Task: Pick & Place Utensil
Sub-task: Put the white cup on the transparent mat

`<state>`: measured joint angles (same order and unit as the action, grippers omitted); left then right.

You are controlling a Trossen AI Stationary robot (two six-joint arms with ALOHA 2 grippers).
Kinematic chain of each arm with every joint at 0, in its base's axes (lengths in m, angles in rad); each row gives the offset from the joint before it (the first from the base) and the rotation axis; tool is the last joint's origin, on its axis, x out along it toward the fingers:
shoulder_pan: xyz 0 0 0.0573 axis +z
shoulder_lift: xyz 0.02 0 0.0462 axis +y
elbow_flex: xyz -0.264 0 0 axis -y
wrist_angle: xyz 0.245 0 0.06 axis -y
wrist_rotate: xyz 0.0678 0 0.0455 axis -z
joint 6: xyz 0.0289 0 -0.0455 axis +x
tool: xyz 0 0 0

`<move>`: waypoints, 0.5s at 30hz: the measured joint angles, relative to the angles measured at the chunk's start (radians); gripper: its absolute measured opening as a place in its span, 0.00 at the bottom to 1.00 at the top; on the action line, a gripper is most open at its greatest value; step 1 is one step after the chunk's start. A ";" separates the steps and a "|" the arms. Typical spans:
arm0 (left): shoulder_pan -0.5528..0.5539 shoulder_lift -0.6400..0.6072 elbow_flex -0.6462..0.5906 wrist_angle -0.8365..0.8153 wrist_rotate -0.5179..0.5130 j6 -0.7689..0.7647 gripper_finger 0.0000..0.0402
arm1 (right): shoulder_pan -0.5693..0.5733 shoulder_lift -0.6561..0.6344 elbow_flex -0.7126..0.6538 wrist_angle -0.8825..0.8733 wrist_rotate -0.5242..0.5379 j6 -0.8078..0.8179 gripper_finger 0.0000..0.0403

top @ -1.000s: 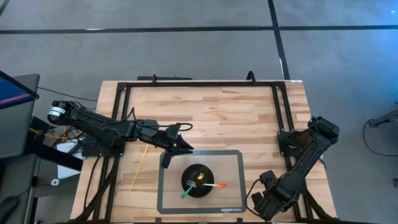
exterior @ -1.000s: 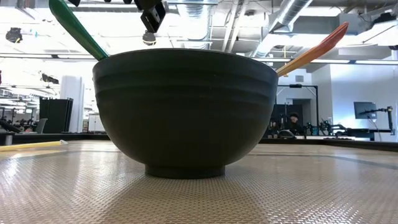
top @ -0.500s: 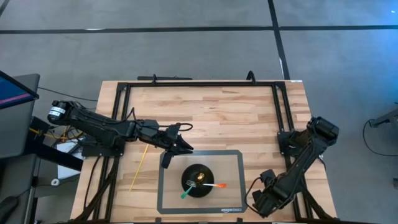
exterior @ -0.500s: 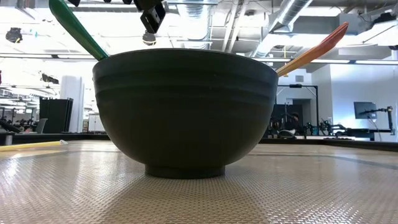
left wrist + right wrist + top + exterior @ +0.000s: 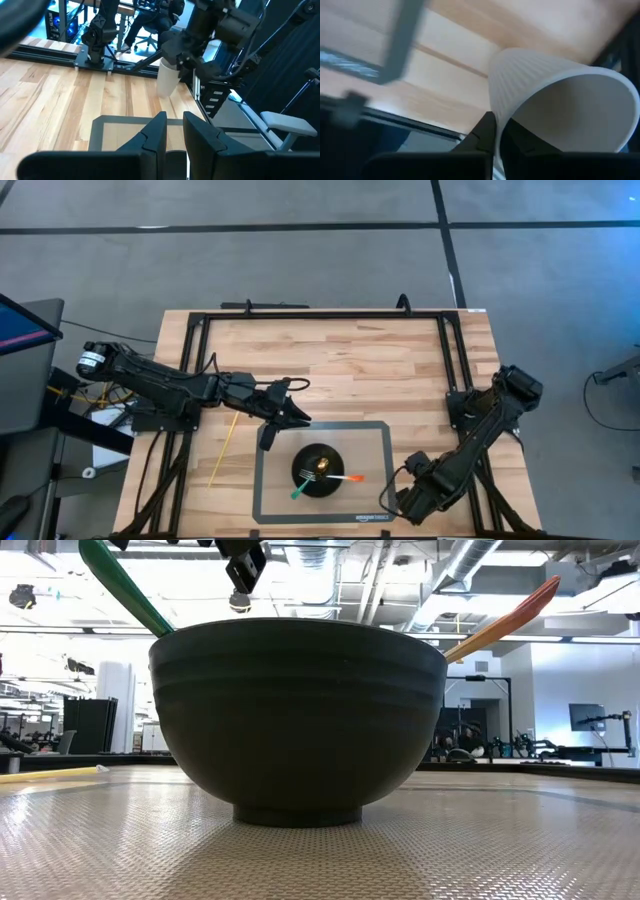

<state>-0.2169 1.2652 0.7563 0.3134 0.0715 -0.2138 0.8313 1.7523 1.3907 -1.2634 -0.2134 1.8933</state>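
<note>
Black bowl on the grey mat holds green, orange and fork utensils. Right gripper, at the table's near right corner, pinches a white paper cup by its wall. Left gripper, fingers slightly parted, holds nothing beside the bowl.

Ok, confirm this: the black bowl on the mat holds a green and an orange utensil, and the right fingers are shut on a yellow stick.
Not quite. The right fingers are shut on the rim of a white cup, as the right wrist view shows. The yellow stick lies on the table, left of the mat. The bowl does hold both utensils.
</note>
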 joint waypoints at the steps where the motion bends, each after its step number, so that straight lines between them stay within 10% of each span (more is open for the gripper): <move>1: 0.000 0.000 0.000 0.000 0.000 0.000 0.16 | -0.012 0.000 0.022 -0.014 0.040 -0.035 0.02; 6: 0.000 0.000 0.000 0.000 0.000 0.000 0.16 | -0.107 -0.001 0.078 -0.032 0.268 -0.279 0.01; 15: 0.000 0.000 0.000 0.000 0.000 0.000 0.16 | -0.342 0.004 0.078 0.109 0.315 -0.752 0.01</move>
<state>-0.2170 1.2652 0.7563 0.3138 0.0715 -0.2138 0.4895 1.7561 1.4689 -1.1549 0.1019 1.1416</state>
